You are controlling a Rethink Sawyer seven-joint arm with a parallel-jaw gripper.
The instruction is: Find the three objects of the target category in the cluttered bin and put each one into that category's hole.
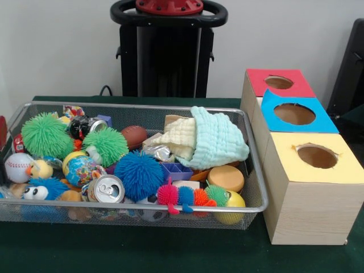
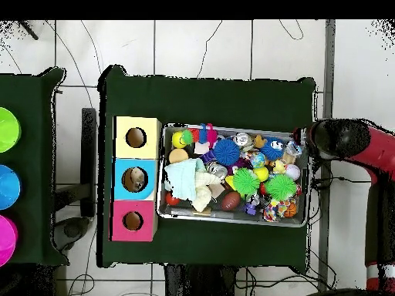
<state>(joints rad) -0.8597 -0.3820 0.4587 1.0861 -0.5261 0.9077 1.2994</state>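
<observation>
The silver wire mesh bin [image 1: 255, 206] is on the green table, full of toys; it also shows in the overhead view [image 2: 231, 220]. The hole [image 1: 294, 114] is in the blue top of the middle wooden box, right of the bin. In the overhead view the hole [image 2: 135, 179] has something pale inside it. My arm's black end [image 2: 333, 137] hangs by the bin's right edge in the overhead view. The gripper itself partly shows at its left. The front view shows no gripper over the bin.
The bin holds green spiky balls [image 1: 46, 135], a blue spiky ball [image 1: 138, 174], a baseball [image 1: 18, 166], a football [image 1: 134, 136], a can [image 1: 106, 189], pale cloths [image 1: 213, 139] and a yellow ball [image 1: 231, 201]. A red-topped box [image 1: 278, 82] and a yellow-topped box [image 1: 316, 156] flank the blue one.
</observation>
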